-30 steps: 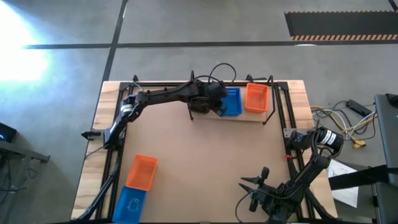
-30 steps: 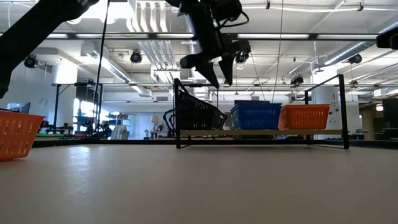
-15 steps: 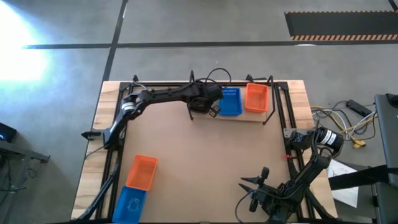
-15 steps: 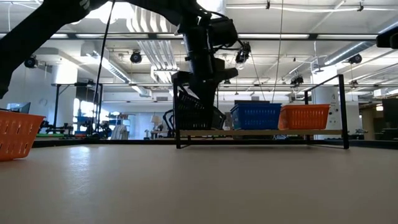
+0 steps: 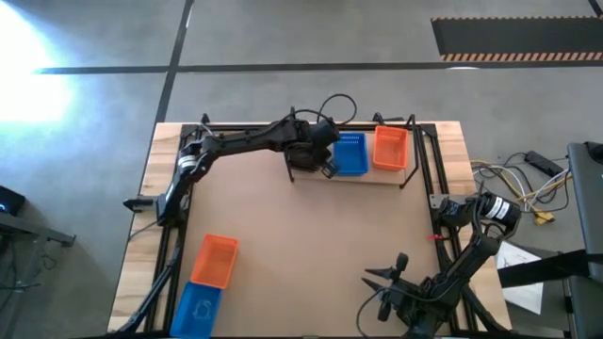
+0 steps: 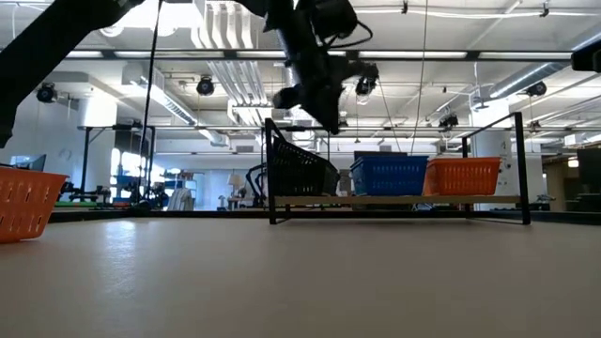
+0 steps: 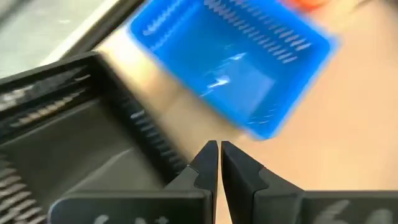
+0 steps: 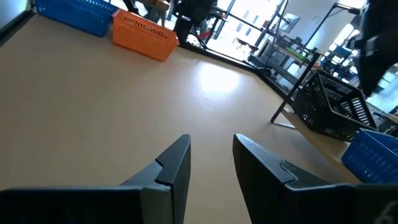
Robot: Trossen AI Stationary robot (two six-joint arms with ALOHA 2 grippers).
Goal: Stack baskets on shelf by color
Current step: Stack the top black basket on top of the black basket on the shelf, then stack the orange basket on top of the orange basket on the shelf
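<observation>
Black basket (image 6: 299, 171) tilted just below left end effector (image 6: 315, 103)

The left arm (image 5: 254, 143) hides the black basket (image 6: 299, 171) from above.

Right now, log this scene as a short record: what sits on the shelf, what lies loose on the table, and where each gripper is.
shelf: tilted black perforated plastic basket, blue perforated plastic basket, orange perforated plastic basket
loose on table: orange basket beside blue basket, near left corner
left gripper: shut, empty, above the black basket
right gripper: open, waiting at near right edge
</observation>
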